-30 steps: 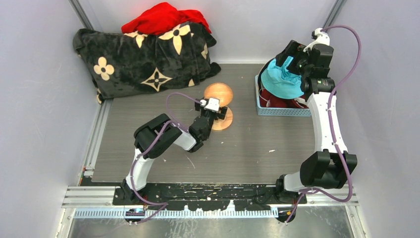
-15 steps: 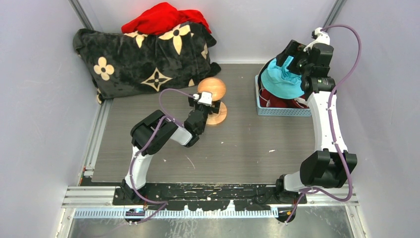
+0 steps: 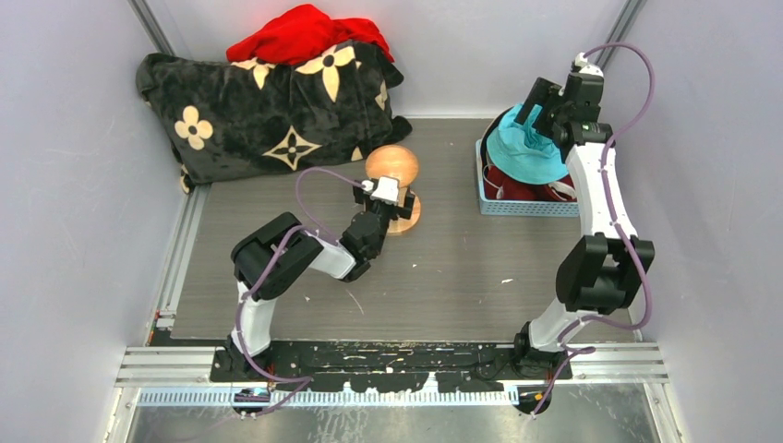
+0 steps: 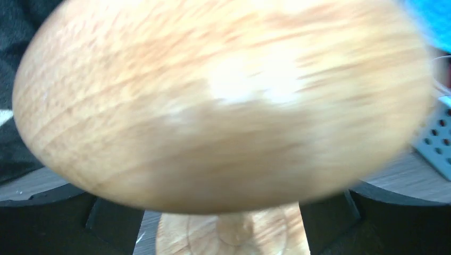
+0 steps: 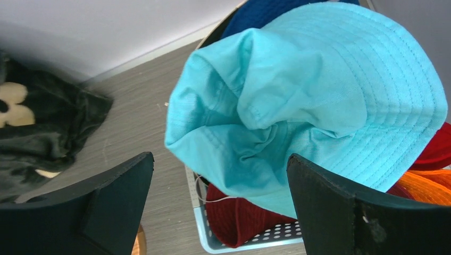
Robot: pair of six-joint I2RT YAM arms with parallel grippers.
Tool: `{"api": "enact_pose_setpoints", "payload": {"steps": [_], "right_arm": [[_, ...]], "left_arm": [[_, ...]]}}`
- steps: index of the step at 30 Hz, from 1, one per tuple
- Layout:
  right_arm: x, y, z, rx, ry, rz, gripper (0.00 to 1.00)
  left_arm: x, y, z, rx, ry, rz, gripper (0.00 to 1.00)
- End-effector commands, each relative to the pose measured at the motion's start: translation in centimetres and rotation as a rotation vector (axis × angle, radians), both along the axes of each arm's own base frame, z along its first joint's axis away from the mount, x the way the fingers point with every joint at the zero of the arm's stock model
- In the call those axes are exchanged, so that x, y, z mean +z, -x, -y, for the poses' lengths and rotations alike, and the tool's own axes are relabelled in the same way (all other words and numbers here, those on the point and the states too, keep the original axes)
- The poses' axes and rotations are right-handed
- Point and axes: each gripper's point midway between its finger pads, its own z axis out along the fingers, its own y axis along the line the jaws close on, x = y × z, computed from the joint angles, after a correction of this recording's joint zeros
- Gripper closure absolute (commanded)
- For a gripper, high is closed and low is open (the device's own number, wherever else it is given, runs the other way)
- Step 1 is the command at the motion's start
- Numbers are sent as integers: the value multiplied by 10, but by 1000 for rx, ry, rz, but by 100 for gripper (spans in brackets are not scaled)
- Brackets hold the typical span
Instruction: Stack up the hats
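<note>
1. Left gripper [image 4: 222, 212] is spread wide over the middle of the table [image 3: 443, 277]. Its black fingers [image 4: 58, 223] sit low at either side of the wrist view, clamped on nothing.
2. Between those fingers is the stem of a wooden stand [image 3: 391, 166]. The stand's rounded top fills the left wrist view, blurred, and its round foot shows below. I cannot tell whether either finger touches the stem.
3. Farther off, at the table's far right, a pale blue basket [image 3: 526, 209] with a perforated wall holds the hats.
4. On top of that pile lies the teal hat [image 5: 319, 95], crumpled, with its brim folded in on one side.
5. Under it, the right wrist view shows:
   - the maroon hat [image 5: 239, 218] against the basket wall;
   - the orange hat [image 5: 420, 186] and the red hat [image 5: 433, 151] at the right edge;
   - the blue hat [image 5: 276, 10] peeking out beyond.
6. Above the teal hat hangs the right gripper [image 5: 219, 159], fingers wide apart and empty, one on each side of the hat in its view and clear of the cloth.
7. At the far left, a black blanket [image 3: 268, 111] with cream flower marks is bunched against the back wall.
8. A red heap [image 3: 300, 37] rests on top of the blanket.
</note>
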Motion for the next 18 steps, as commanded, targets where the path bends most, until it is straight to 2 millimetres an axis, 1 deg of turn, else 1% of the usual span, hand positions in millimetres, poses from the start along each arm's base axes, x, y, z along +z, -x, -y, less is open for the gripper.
{"api": "enact_pose_setpoints", "payload": {"steps": [1, 5, 8, 12, 14, 15, 17, 18], "right_arm": [[17, -12, 20, -75, 52, 19, 0], [0, -23, 26, -96, 44, -21, 3], [-10, -29, 31, -120, 44, -40, 7], [-22, -35, 38, -146, 44, -65, 16], [-27, -38, 42, -157, 44, -75, 27], [-29, -38, 45, -163, 43, -79, 35], [-29, -38, 49, -182, 47, -75, 58], [-26, -37, 51, -192, 50, -65, 66]], "left_arm": [[44, 17, 11, -9, 43, 69, 0], [47, 28, 19, -13, 40, 65, 1], [46, 42, 26, -16, 43, 58, 0], [53, 63, 33, 5, 29, 74, 1], [61, 77, 38, 14, 10, 99, 1], [65, 83, 39, 33, 9, 108, 1], [73, 94, 43, 41, -3, 127, 0], [77, 99, 44, 48, -9, 130, 1]]}}
